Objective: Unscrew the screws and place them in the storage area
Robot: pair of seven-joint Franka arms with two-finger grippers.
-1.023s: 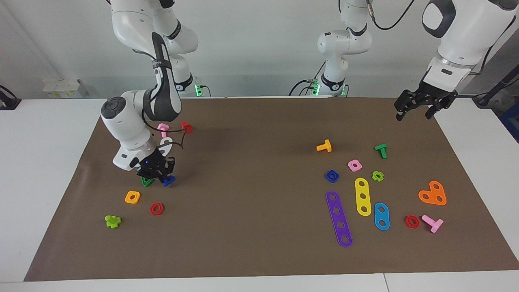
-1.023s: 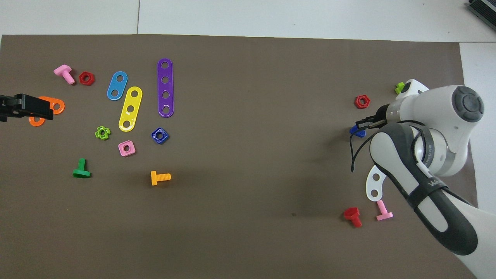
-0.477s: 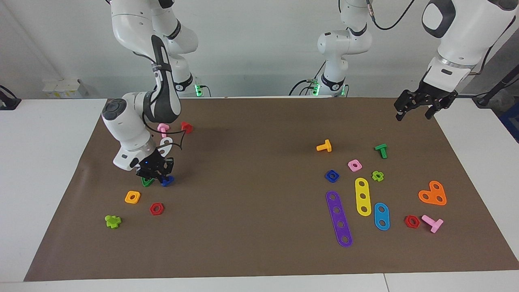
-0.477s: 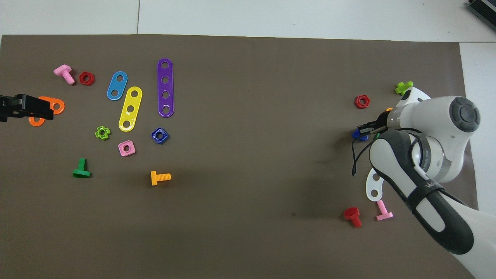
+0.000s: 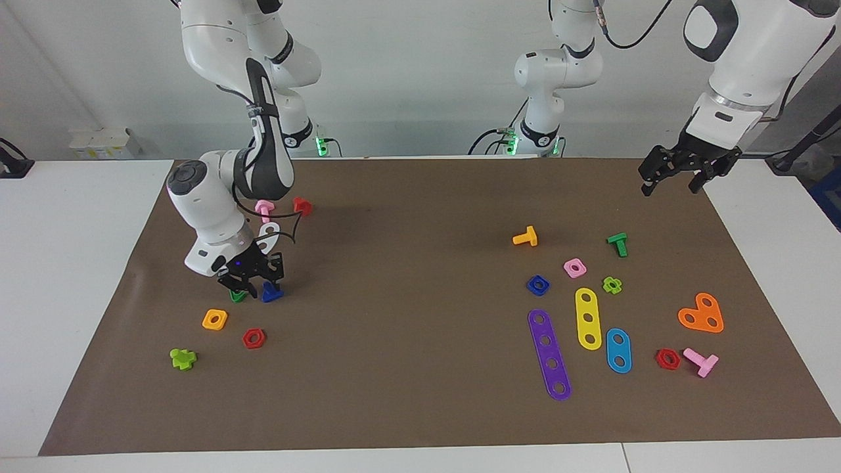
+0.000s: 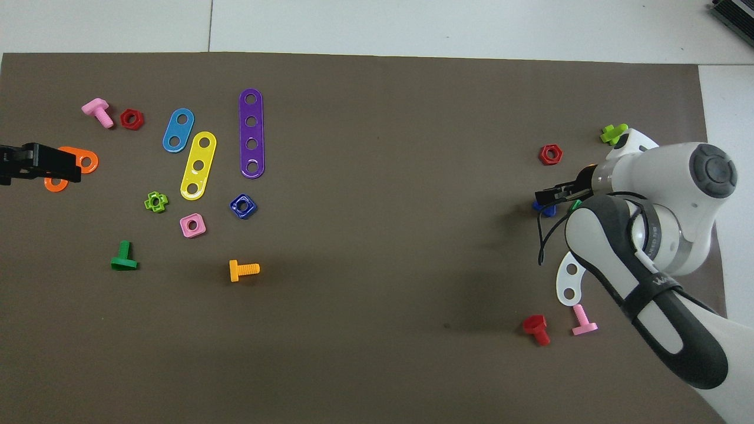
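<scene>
The right claw hangs low over the brown mat at the right arm's end of the bench, just above the dark-blue bolt and the green triangular nut, which lie side by side on the mat; whether its fingers grip either piece, or how wide they stand, I cannot tell. In the overhead view the bolt peeks out under that claw. The matching dark-blue square nut lies flat toward the left arm's end, beside the pink square nut and nearer to the robots than the purple strip. The left claw waits in the air over the mat's edge at the left arm's end, its fingers spread apart and holding nothing.
</scene>
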